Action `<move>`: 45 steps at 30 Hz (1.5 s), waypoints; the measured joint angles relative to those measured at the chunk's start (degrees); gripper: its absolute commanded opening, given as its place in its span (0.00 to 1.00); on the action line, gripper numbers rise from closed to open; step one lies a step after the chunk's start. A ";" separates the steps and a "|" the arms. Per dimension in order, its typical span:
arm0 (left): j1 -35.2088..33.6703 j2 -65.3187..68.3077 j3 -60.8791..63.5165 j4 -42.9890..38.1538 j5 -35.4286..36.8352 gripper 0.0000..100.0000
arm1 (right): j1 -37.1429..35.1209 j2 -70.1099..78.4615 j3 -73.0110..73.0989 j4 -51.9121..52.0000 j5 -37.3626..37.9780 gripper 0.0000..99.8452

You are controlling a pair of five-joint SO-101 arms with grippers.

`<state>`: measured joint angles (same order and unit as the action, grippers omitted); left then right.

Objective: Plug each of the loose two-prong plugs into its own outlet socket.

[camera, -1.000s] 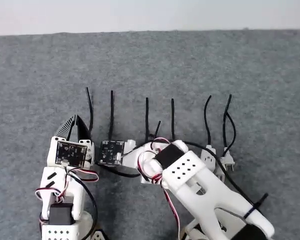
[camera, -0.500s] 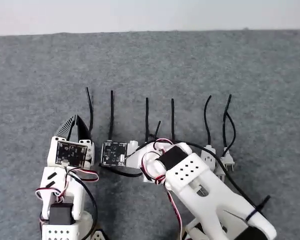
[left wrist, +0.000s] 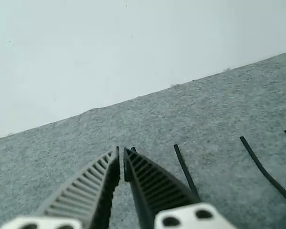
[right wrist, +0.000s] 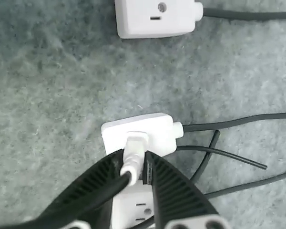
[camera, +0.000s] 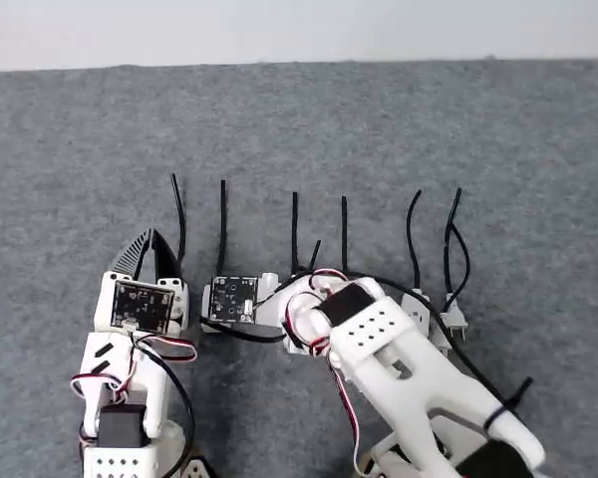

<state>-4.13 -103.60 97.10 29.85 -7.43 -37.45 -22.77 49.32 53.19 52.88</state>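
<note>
— So, where does it stand, biggest thing first?

— You have the grey, felt-like table with black cords fanned across it. Your left arm sits back near the edge. Its left gripper is pressed together on nothing and points up the table. Your right gripper is clenched around a white two-prong plug. That plug lies over the middle outlet socket. A far socket lies well apart beyond it, and a third socket sits under your fingers.

— Is the plug seated?

— You can't tell from these views, because the plug body hides its prongs.

— What could bite me?

— This is my judgement only. The middle outlet socket looks light and lies loose on the table. If you push along the surface, it may slide or swivel instead of taking the prongs. A tilted plug would ride over the slots instead of entering. The cord running back through your grip could also drag the third socket.

— And the small stuff?

— One loose plug lies at the right end with its prongs bare. It is just beside an end socket.
</note>
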 measured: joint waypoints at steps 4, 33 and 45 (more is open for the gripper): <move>0.00 0.00 0.00 0.00 0.00 0.01 | 0.00 1.93 -0.09 -2.02 0.00 0.01; 0.00 0.00 0.00 0.00 -0.35 0.01 | -0.62 2.55 2.55 -7.82 -0.88 0.01; 0.00 0.00 0.00 0.00 -0.35 0.01 | -0.26 2.55 3.16 -7.91 -0.97 0.01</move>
<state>-4.13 -103.60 97.10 29.85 -7.78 -37.71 -20.22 52.48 45.27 51.91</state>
